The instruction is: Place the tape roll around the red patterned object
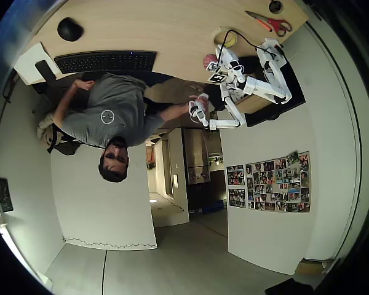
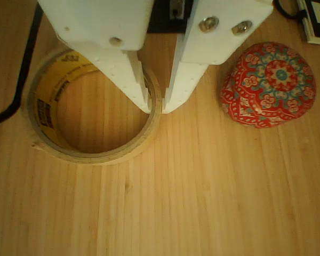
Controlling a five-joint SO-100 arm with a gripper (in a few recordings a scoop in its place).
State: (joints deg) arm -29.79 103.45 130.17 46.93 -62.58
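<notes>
In the wrist view the tape roll point(image 2: 90, 106) lies flat on the wooden table point(image 2: 202, 202), its wide centre hole showing bare wood. The inner wall of the ring is yellow with dark print; the digits "533" can be made out near the top, while a small dark label block at the left is too blurred to read. The white jaws of the gripper point(image 2: 156, 104) straddle the ring's right wall, one finger inside the hole and one outside, clenched on the tape roll. Just beside it to the right, apart from the ring, sits the red patterned object point(image 2: 268, 85), a rounded red thing covered in a blue and white floral mandala pattern. A black cable point(image 2: 18, 69) curves past the ring's left edge. A black-and-white marker tag point(image 2: 316, 21) shows at the top right corner.

In the overhead view red-handled scissors point(image 1: 272, 23) lie further along the table.
</notes>
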